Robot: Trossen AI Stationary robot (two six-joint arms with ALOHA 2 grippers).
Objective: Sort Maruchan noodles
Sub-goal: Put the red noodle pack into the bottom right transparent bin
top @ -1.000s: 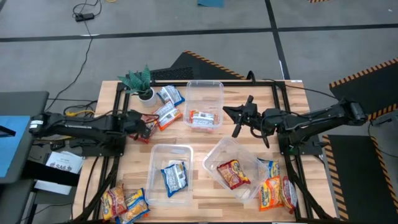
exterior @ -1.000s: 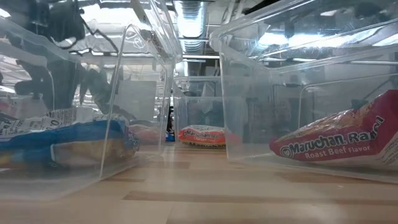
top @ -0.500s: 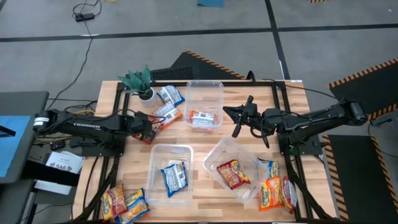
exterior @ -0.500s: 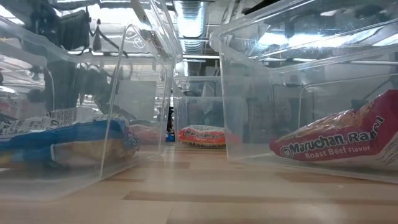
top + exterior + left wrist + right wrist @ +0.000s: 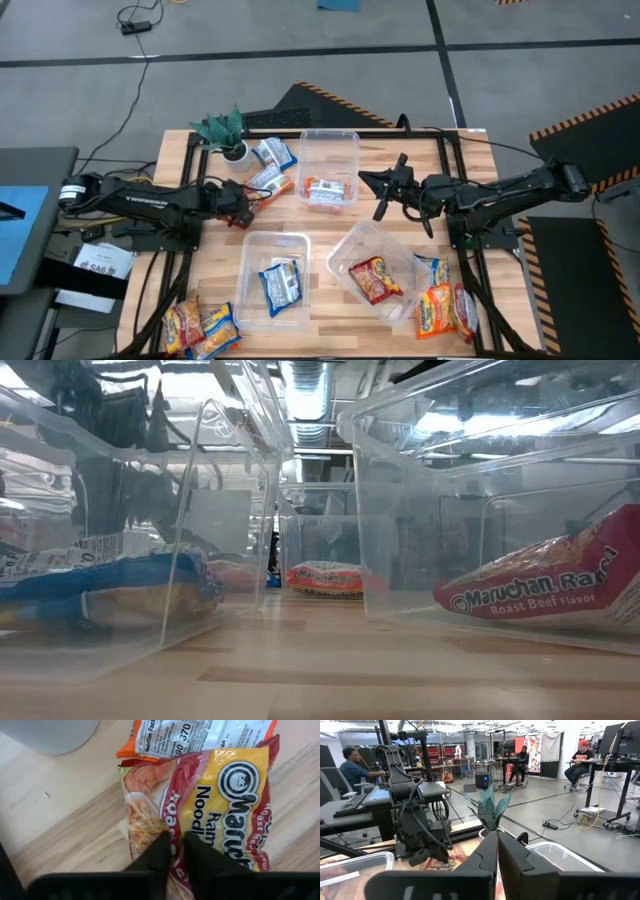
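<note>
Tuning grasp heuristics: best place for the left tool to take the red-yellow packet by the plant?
Grip the red-yellow packet at its crimped end nearest the left tool, coming down from above. It lies flat, so only a thin edge gives purchase. An orange packet touches its far end.

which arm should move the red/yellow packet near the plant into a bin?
Left. The left gripper is already shut on the red-and-yellow packet beside the plant. The right gripper hangs across the table, beside the far bin.
</note>
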